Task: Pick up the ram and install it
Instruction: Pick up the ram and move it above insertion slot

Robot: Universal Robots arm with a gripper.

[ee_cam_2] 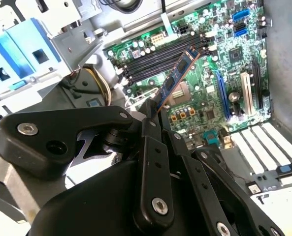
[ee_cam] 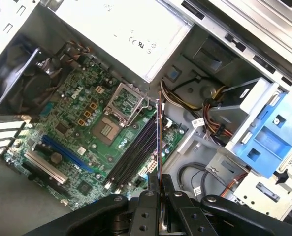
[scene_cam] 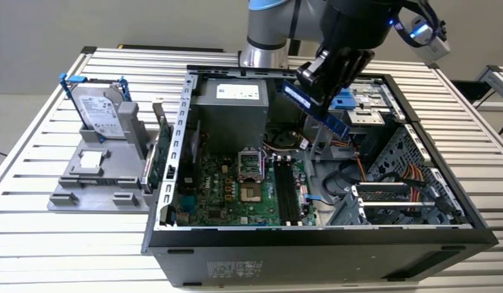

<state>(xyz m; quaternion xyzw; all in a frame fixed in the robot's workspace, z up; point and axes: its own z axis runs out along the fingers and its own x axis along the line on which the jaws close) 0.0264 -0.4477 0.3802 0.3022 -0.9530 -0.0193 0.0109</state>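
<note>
Pickup's done: the black end effector [scene_cam: 318, 85] is clamped on the long, thin dark-blue ram stick [scene_cam: 333, 119], hanging mid-air at upper centre of the exterior view. Install isn't. Inside the open black computer case [scene_cam: 317, 241], the green motherboard's [scene_cam: 227, 183] black memory slots [scene_cam: 285, 189] look empty, with the grey power supply box [scene_cam: 231, 107] behind.

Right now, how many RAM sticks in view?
1: the ram, clamped in the pincer above the open case. The motherboard's memory slots look empty; others may be hidden.
</note>
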